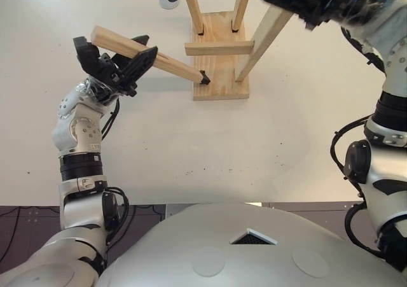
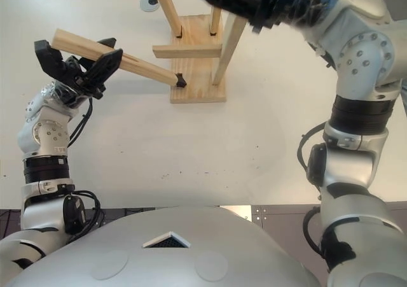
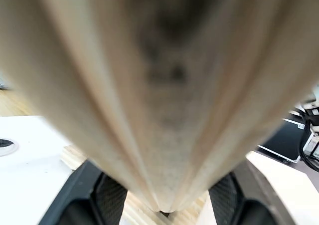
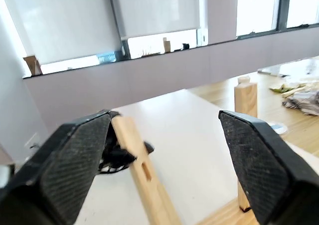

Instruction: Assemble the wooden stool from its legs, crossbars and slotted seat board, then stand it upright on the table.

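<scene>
Seat board (image 1: 221,77) lies flat toward the far side of the white table (image 1: 191,147), underside up, with the stool half built on it. Two far legs (image 1: 192,7) rise from slots at its far end, and a crossbar (image 1: 219,48) runs across above the board, from the left edge over to a third leg (image 1: 264,42). That third leg leans up and to the right from the board's near right corner. A fourth leg (image 1: 172,64) is clamped in the left hand (image 1: 116,50), held at a slant. Its dark-tipped lower end is at the board's near left corner, and its upper end sticks out past the hand to the left. Close up, its two fingers (image 3: 109,200) press against either side of the wood. The right hand (image 4: 164,155) hangs high over the far right of the stool, by the top of the leaning third leg, its two pads spread wide with nothing between them. A small round disc (image 1: 169,0) sits on the table just left of the far legs.
</scene>
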Controlling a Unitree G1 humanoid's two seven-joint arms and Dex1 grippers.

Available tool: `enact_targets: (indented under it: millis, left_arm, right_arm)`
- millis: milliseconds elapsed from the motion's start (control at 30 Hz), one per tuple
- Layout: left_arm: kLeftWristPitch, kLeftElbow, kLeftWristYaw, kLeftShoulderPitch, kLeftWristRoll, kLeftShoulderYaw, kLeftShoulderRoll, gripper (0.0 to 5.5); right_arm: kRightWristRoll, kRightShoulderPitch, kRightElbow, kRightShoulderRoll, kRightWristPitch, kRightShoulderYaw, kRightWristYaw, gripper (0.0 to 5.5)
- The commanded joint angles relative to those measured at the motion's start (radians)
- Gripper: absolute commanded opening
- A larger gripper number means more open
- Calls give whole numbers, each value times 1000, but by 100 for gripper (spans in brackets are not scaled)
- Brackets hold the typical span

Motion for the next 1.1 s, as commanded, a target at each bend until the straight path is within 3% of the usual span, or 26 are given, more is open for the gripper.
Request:
enact_targets:
  millis: [33,400,767,1100]
  left_arm:
    - [37,-64,40,62,29,-51,-22,203]
    - [-30,-154,150,-65,4,10,-38,203]
    - [-20,-138,-7,-86,98,-100,83,203]
    - [-87,-68,-28,-112,161,-135,68,203]
  right_arm:
    - [27,-49,28,28,-10,-51,-69,402]
    - [33,-27,23,43,-32,-78,-121,402]
    - [38,-27,28,47,-34,-74,-129,402]
    - [36,-11,17,49,-36,-60,-128,402]
